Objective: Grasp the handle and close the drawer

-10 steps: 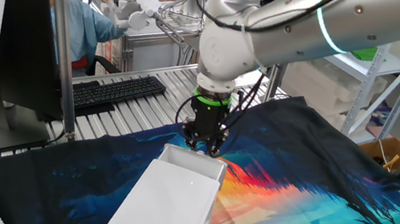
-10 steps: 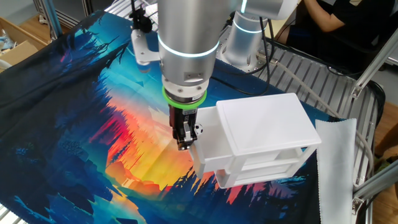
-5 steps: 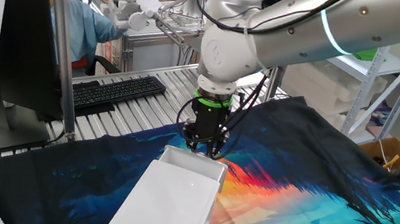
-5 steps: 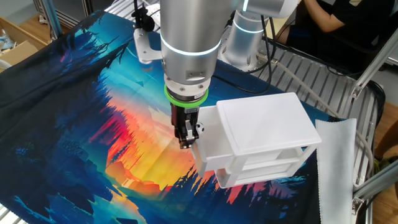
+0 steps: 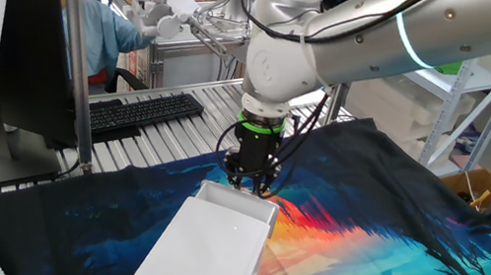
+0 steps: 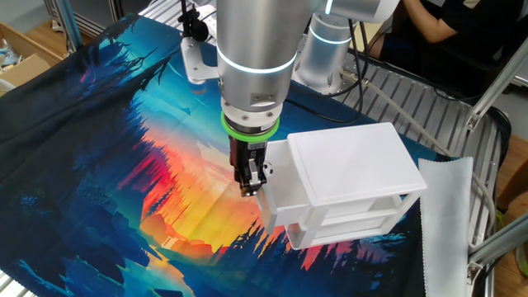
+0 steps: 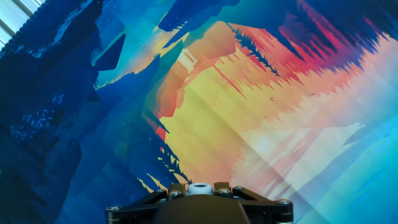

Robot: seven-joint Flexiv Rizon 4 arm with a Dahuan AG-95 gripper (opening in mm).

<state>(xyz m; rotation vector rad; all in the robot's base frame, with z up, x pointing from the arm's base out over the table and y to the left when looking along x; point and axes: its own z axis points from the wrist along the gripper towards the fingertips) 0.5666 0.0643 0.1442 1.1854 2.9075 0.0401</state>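
Observation:
A white box-shaped cabinet (image 6: 351, 161) stands on a colourful cloth. Its top drawer (image 6: 279, 181), a shallow white tray, sticks out a short way toward the arm. My gripper (image 6: 250, 183) points down at the drawer's front wall and is shut on the small white handle (image 7: 199, 186), which shows between the fingers in the hand view. In one fixed view the gripper (image 5: 258, 183) meets the drawer's far end (image 5: 235, 196), and the cabinet (image 5: 201, 260) lies nearer the camera.
The printed cloth (image 6: 124, 148) covers the table. A keyboard (image 5: 141, 112) and a monitor (image 5: 14, 66) stand behind it, with a person (image 5: 108, 31) beyond. The arm's base (image 6: 330, 58) is behind the cabinet. A white cloth (image 6: 445, 223) lies beside the cabinet.
The gripper has shifted a little toward the cabinet, still shut on the handle, and the drawer has slid slightly inward with it.

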